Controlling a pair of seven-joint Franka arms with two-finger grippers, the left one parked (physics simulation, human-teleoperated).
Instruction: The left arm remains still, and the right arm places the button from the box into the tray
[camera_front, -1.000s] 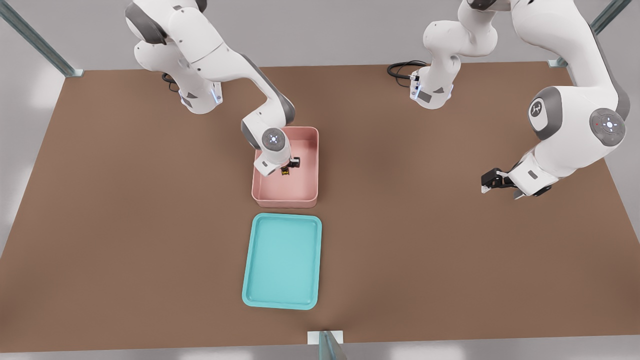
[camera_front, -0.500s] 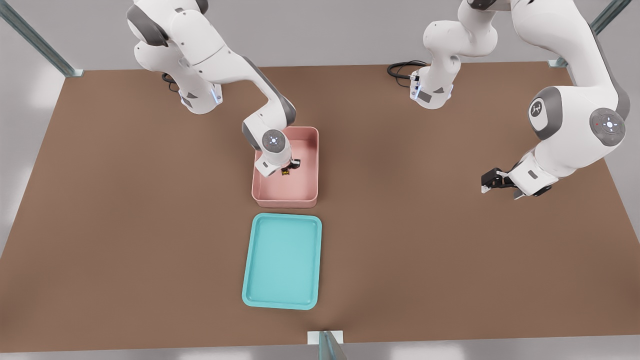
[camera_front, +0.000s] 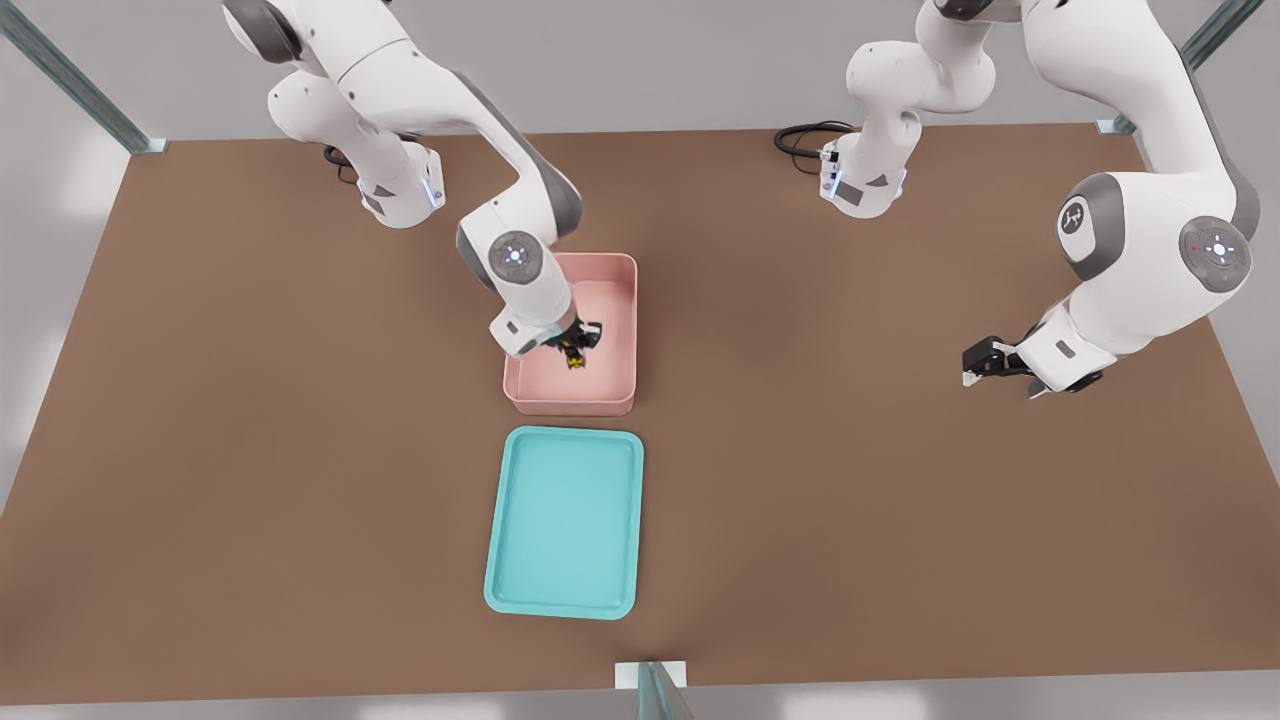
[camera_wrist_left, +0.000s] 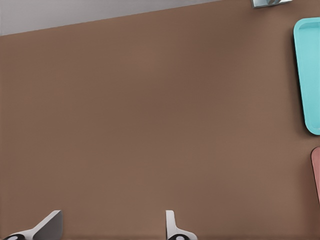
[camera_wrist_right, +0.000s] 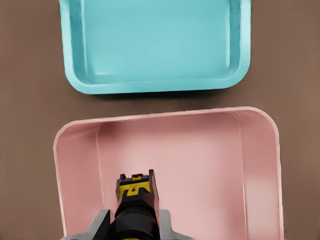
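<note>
Item: right arm (camera_front: 440, 110), white jointed robot arm with grey side panels, reaching from the far edge of the brown surface (camera_front: 250, 450) down over the box. Its black two-finger pincer (camera_front: 575, 352) sits above the interior of the box, near the middle of its width in the front view.

Item: pincer state. Fingers (camera_wrist_right: 152, 192) closed on the button, one at each side of it, seen plainly in the right wrist view.

Item: button (camera_front: 574, 360), tiny push-button with a yellow cap on a black body. Held at the pincer's tip (camera_wrist_right: 135, 192), over the box floor and inside the outline of its walls. Whether it touches the floor cannot be told.

Item: box (camera_front: 612, 400), pale pink rectangular plastic bin with rounded corners and tall walls. Stands on the surface near its middle. Interior (camera_wrist_right: 200, 170) shows nothing other than the held button and the pincer.

Item: tray (camera_front: 505, 520), teal shallow rectangular tray with rounded corners and a low rim. Lies flat on the surface just beside the box, on the side nearer the front camera, a narrow strip of brown surface between them; the two are apart. A little larger than the box. Two corners show in the left wrist view.
</note>
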